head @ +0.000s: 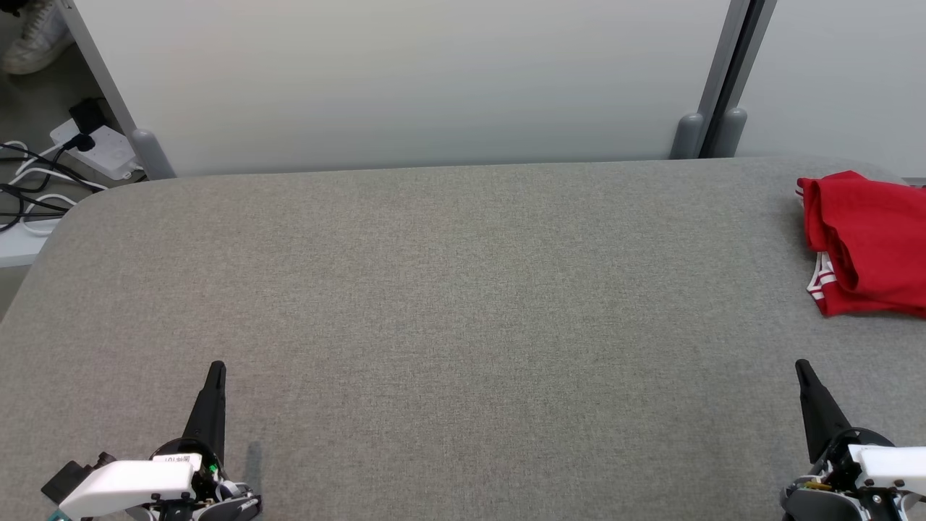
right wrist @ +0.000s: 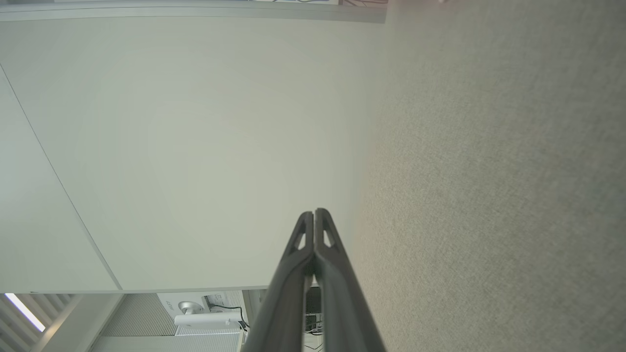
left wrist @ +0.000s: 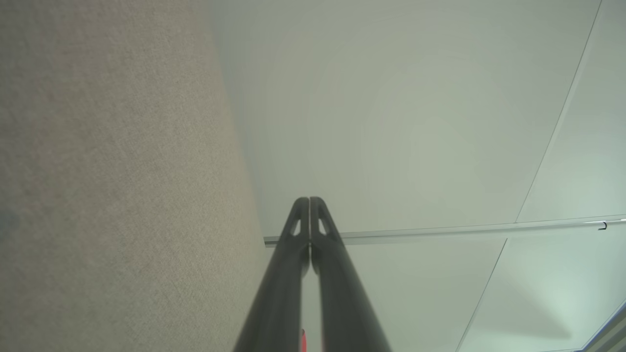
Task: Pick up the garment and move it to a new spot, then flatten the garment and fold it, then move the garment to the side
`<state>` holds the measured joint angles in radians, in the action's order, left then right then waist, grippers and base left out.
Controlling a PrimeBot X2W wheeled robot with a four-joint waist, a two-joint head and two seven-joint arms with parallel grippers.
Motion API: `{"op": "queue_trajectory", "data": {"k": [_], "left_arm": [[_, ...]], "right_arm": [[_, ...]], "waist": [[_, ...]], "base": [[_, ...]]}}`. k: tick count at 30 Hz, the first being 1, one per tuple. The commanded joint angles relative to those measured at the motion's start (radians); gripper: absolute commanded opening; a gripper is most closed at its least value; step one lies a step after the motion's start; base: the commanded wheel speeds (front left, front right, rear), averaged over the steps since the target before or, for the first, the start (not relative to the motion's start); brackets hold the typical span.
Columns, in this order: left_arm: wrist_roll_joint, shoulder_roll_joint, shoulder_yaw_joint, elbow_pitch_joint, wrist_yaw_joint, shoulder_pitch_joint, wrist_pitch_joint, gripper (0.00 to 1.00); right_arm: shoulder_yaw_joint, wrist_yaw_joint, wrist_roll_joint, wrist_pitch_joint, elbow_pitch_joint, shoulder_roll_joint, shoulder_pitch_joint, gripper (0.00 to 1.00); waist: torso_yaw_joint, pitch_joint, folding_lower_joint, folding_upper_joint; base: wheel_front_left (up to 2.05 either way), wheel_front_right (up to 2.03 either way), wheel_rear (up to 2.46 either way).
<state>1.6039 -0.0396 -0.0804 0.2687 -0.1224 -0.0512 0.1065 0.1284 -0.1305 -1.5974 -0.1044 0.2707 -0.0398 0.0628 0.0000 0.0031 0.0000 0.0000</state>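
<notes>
The garment point(head: 864, 242) is red with white striped trim, folded into a compact pile at the far right edge of the grey fabric table point(head: 448, 289), partly cut off by the head view's right border. My left gripper point(head: 215, 370) rests at the lower left, shut and holding nothing. At the lower right stands my right gripper point(head: 801, 367), shut as well and empty, a short way in front of the garment. In the left wrist view the left gripper point(left wrist: 309, 200) shows its tips pressed together. The right gripper point(right wrist: 314, 212) looks the same in its own wrist view.
A pale partition wall point(head: 405, 79) rises behind the table, with a grey post point(head: 712, 108) at the right. On the floor at the far left lie a power strip point(head: 98, 148) and cables point(head: 29, 188). A shoe point(head: 36, 36) shows at the top left corner.
</notes>
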Motion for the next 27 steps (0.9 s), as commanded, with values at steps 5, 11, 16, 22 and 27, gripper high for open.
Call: {"op": "queue_trajectory", "data": {"k": [5,11,16,22,27], "left_arm": [[0.005,-0.011,-0.033,-0.023,-0.008,-0.057,0.007,0.00],[0.005,-0.011,-0.033,-0.023,-0.008,-0.057,0.007,0.00],[0.005,-0.011,-0.033,-0.023,-0.008,-0.057,0.007,0.00],[0.005,-0.011,-0.033,-0.023,-0.008,-0.057,0.007,0.00],[0.005,-0.011,-0.033,-0.023,-0.008,-0.057,0.007,0.00]], "right_arm": [[-0.015,0.000,-0.012,-0.008,-0.026,-0.012,0.045,0.00],[-0.015,0.000,-0.012,-0.008,-0.026,-0.012,0.045,0.00],[-0.015,0.000,-0.012,-0.008,-0.026,-0.012,0.045,0.00],[-0.015,0.000,-0.012,-0.008,-0.026,-0.011,0.045,0.00],[-0.015,0.000,-0.011,-0.009,-0.026,-0.011,0.045,0.00]], "waist": [[0.000,0.000,0.0000,0.0000],[0.000,0.000,0.0000,0.0000],[0.000,0.000,0.0000,0.0000],[0.000,0.000,0.0000,0.0000],[0.000,0.000,0.0000,0.0000]], "base": [[0.00,0.00,0.00],[0.00,0.00,0.00],[0.00,0.00,0.00],[0.00,0.00,0.00],[0.00,0.00,0.00]]}}
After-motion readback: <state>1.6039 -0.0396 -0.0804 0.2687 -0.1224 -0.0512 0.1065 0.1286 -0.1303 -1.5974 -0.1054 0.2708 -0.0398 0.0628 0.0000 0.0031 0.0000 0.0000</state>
